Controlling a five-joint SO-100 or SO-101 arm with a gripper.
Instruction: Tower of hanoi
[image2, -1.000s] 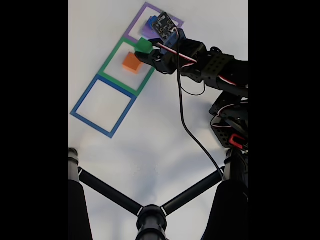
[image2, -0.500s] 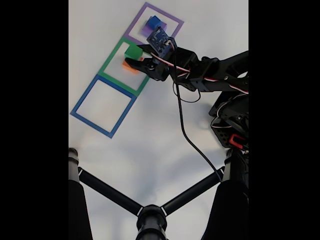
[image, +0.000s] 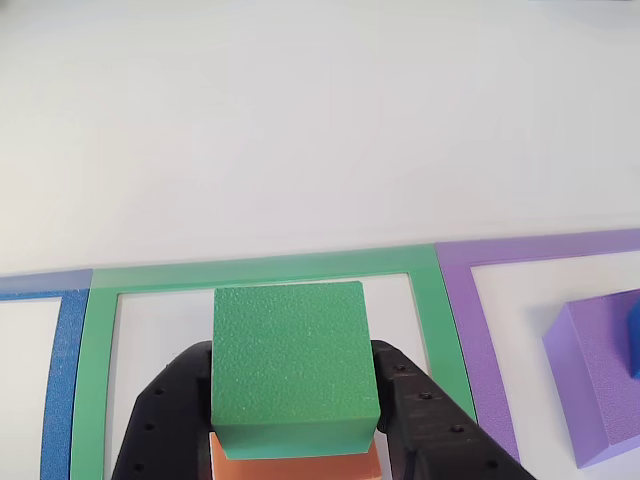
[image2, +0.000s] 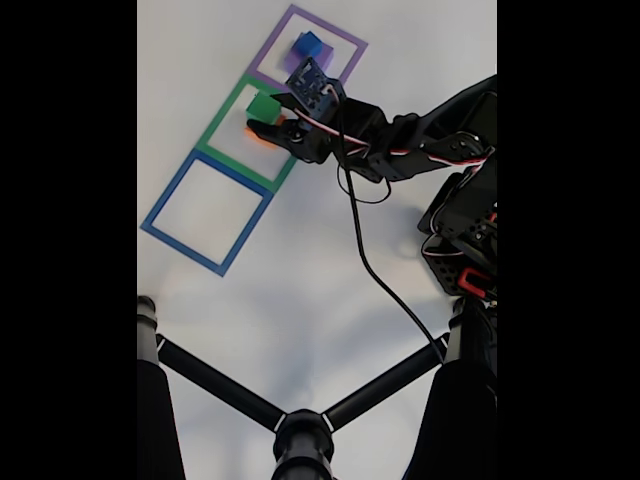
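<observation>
The green block (image: 290, 365) rests on top of the orange block (image: 295, 462) inside the green tape outline (image: 260, 272). My gripper (image: 292, 352) is shut on the green block, its black fingers (image: 165, 420) pressed against both sides. In the fixed view the green block (image2: 262, 103) sits over the orange block (image2: 263, 137), with the gripper (image2: 268, 114) around them. The blue block (image2: 308, 44) lies on the purple block (image2: 293, 63) inside the purple tape outline (image2: 345, 42). The purple block (image: 600, 375) shows at the right edge of the other view.
A blue tape outline (image2: 205, 212) lies on the white table with nothing inside it. The arm's base and cable (image2: 465, 240) stand at the right. A black tripod (image2: 300, 425) crosses the bottom of the fixed view.
The gripper carried the green block from the purple outline's edge over to the orange block and lowered it onto it. The blue and purple blocks became uncovered.
</observation>
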